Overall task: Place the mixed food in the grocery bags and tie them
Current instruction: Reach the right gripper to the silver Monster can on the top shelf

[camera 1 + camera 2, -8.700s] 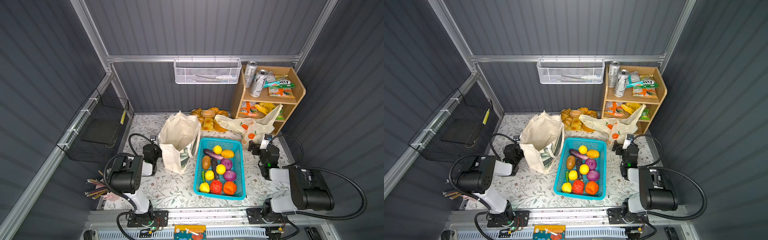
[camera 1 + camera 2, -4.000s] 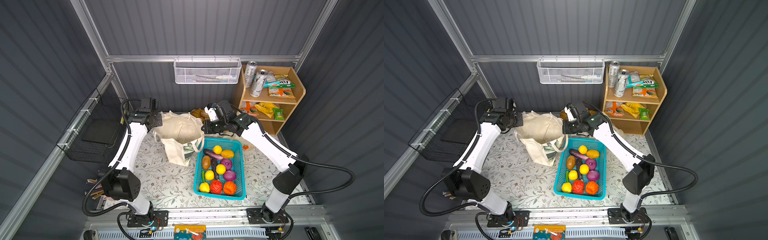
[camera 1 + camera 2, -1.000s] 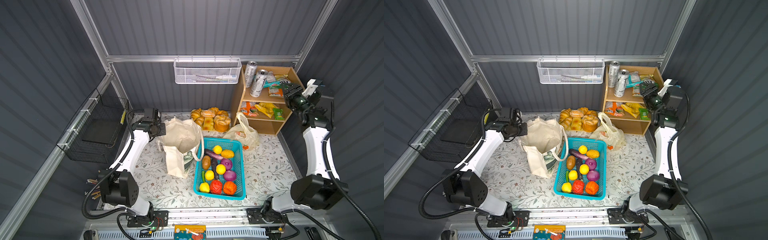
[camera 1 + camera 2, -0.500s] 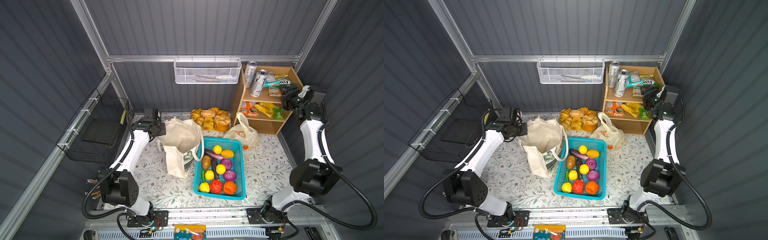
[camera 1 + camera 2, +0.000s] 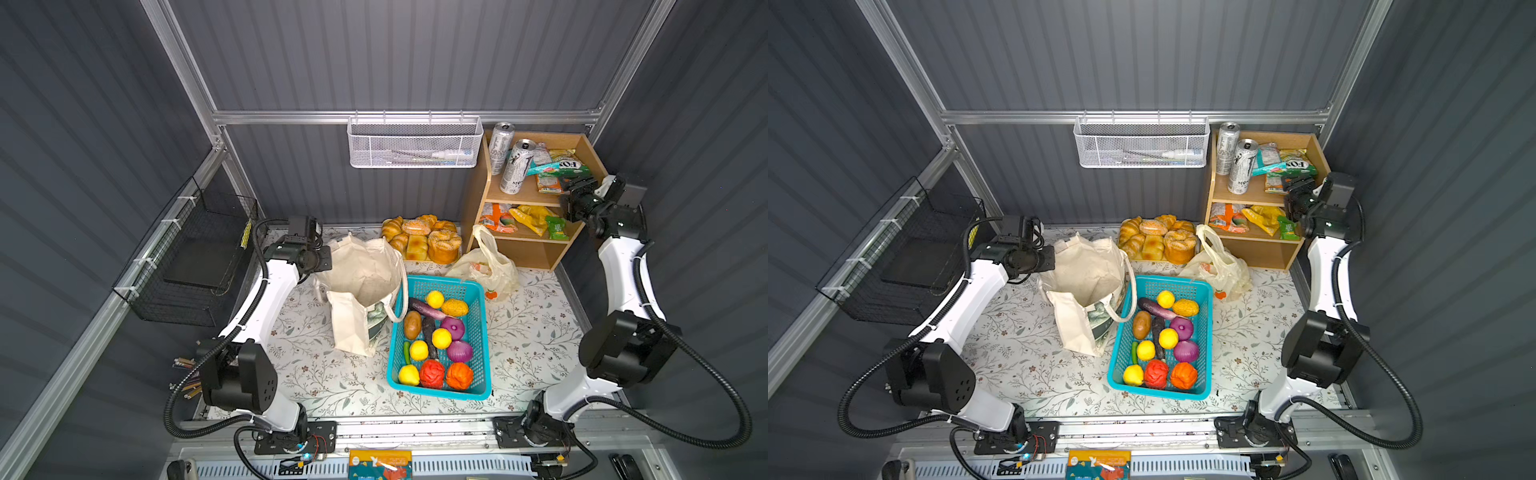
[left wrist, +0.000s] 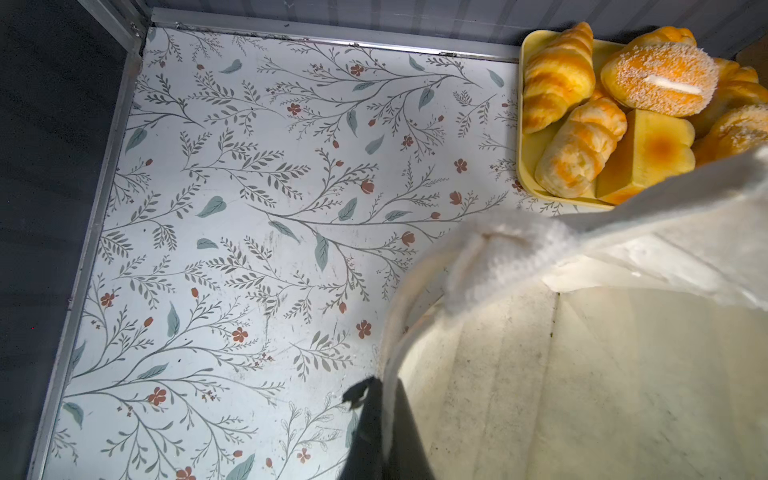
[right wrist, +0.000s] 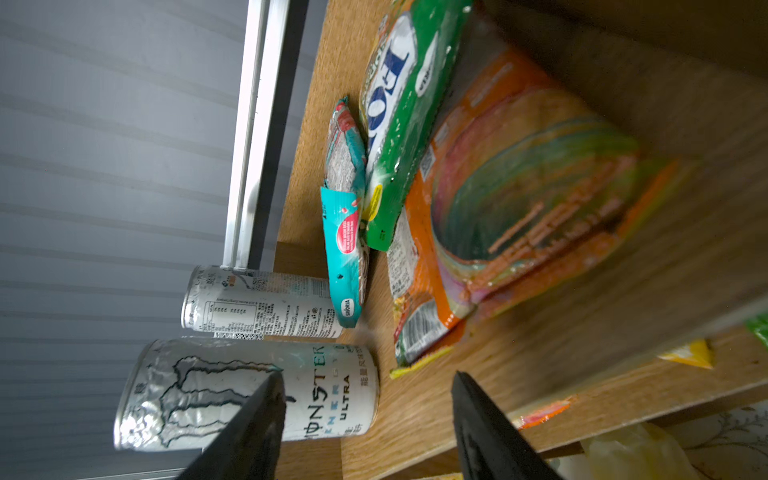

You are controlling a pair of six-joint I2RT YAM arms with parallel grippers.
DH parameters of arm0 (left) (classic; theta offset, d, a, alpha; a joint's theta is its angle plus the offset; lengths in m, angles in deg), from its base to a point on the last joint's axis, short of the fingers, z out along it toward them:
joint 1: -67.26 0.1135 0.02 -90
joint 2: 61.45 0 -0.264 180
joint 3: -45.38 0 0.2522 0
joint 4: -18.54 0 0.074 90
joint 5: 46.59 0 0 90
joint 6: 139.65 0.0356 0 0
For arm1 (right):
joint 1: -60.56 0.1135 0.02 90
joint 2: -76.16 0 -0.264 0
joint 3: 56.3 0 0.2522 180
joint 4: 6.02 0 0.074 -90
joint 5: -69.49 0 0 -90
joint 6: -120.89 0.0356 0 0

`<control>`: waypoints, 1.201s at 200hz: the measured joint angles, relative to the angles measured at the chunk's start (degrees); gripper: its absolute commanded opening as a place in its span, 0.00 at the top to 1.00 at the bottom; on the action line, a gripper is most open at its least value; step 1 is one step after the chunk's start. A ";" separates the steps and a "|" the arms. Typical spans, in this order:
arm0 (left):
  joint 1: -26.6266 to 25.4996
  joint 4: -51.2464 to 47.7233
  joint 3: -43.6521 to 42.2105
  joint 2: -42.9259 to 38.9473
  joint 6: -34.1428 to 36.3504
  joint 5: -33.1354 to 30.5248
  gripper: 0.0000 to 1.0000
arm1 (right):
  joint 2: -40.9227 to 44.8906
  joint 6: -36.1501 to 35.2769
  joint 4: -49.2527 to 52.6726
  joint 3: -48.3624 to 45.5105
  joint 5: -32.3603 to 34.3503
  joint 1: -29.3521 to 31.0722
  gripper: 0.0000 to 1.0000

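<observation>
I see the left arm extended from its base at the front rail toward the back left of the counter [image 5: 316,374], wrist turned inward. The left gripper [image 5: 325,261] is clamped on the rim of the canvas tote [image 5: 361,278]. In the left wrist view the cream fabric edge runs between the dark fingers [image 6: 365,436]. The tote stands open-mouthed just beside the turquoise basket [image 5: 482,332], one handle loop touching the basket's wall. The right arm rises from its base at the front right, forearm near upright, wrist bent toward the upper level of the wooden shelf unit [image 5: 536,249]. The right gripper [image 7: 365,399] has its jaws set apart and holds nothing. The drink can [image 7: 232,395] stands on that shelf partly behind one finger, with a second can [image 7: 257,303] beyond it. The teal snack packet [image 7: 345,232] leans beside a green packet [image 7: 399,124]. The plastic bag [image 5: 486,266] lies slumped on the counter between the basket and the shelf unit. The bread pieces [image 5: 424,239] sit on a yellow tray [image 6: 525,137] at the back wall. Lemons [image 5: 435,298] lie in the basket with other produce. The enclosure has dark grey ribbed walls, a white wire basket [image 5: 415,145] on the back rail and a black wire basket [image 5: 195,257] on the left wall.
</observation>
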 measured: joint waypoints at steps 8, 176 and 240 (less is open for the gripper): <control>0.00 0.63 -0.63 0.02 0.00 0.00 1.00 | -0.68 0.02 0.04 0.35 0.02 0.00 0.36; 0.00 1.09 -1.46 0.02 -0.42 0.00 1.00 | -3.52 1.25 0.35 3.32 -2.08 0.26 0.45; 0.00 1.07 -1.46 0.02 -0.44 0.00 1.00 | -1.03 -5.90 3.65 2.60 -4.17 3.76 0.30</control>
